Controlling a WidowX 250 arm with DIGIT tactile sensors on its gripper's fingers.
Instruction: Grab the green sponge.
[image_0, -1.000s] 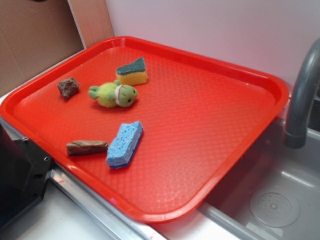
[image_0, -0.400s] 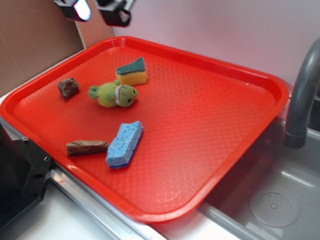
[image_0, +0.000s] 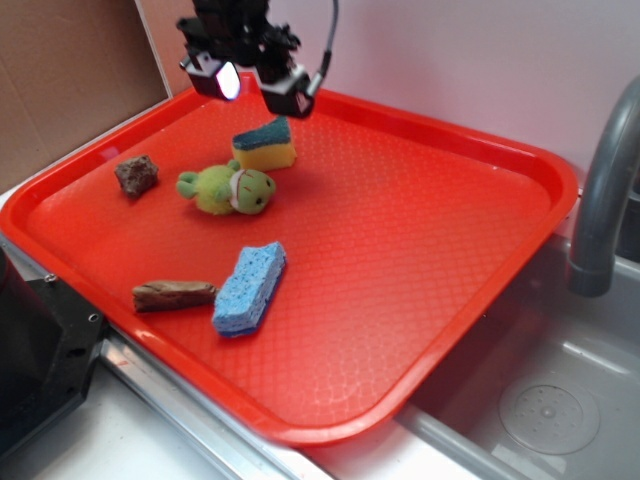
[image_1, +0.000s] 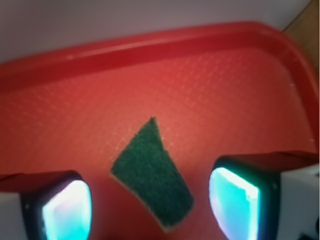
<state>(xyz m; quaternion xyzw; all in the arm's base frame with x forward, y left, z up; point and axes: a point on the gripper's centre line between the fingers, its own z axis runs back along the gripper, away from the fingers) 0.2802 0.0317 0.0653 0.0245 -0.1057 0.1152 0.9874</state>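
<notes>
Gripper (image_0: 250, 83) poised above the far left part of a red tray (image_0: 450, 250), fingers spread apart and grasping nothing. In the exterior view its two pads (image_0: 218, 80) hang above and slightly beyond the green sponge (image_0: 265, 144), clear of it. The sponge is a small wedge with a yellow foam body and a dark green scouring top, lying flat on the tray floor near the far left rim.

Wrist view: the green sponge (image_1: 152, 177) appears from above as a dark green wedge with a thin yellow edge, its narrow tip pointing toward the far rim of the tray (image_1: 150, 45). It lies between the two fingertips (image_1: 234, 200), which stand on either side with red tray floor visible between each and the sponge. The gripper (image_1: 150, 207) midline falls roughly over the wedge.

Other items on the tray, exterior view: a light green plush turtle (image_0: 227, 188) just nearer than the sponge; a small brown lump (image_0: 136, 174) to the left of the turtle; a blue rectangular sponge (image_0: 250, 288) toward the near edge; a brown bar-shaped piece (image_0: 173, 295) just left of the blue sponge. A grey faucet (image_0: 605, 190) rises at the right, over a metal sink (image_0: 540, 400).
</notes>
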